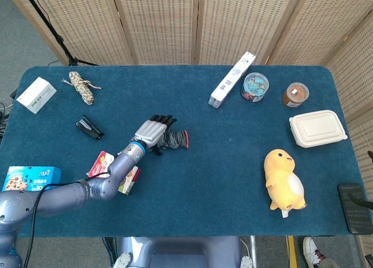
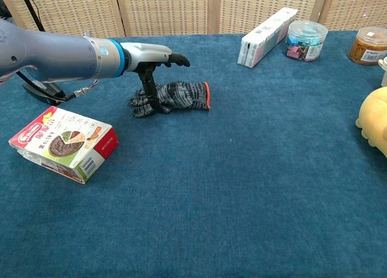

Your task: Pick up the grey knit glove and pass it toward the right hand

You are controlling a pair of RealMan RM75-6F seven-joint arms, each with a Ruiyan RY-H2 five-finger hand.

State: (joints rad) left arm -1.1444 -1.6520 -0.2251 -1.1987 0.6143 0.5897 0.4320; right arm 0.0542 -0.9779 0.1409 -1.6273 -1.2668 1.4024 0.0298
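Note:
The grey knit glove [image 1: 175, 139] with an orange cuff lies flat near the middle of the blue table [image 1: 221, 163]; its cuff points right. My left hand [image 1: 152, 130] hovers over the glove's finger end. In the chest view the left hand [image 2: 154, 57] is stretched flat above the glove [image 2: 181, 95], fingers [image 2: 175, 60] pointing right and spread, thumb hanging down onto the knit. Nothing is lifted; the glove rests on the cloth. My right hand's fingertips show at the head view's right edge.
A food box [image 2: 63, 144] lies under my left forearm. A black stapler [image 1: 88, 128] sits to its left. A yellow plush [image 1: 284, 180], white container [image 1: 317, 128], two jars [image 1: 255, 86] and a long white box [image 1: 232, 79] stand to the right.

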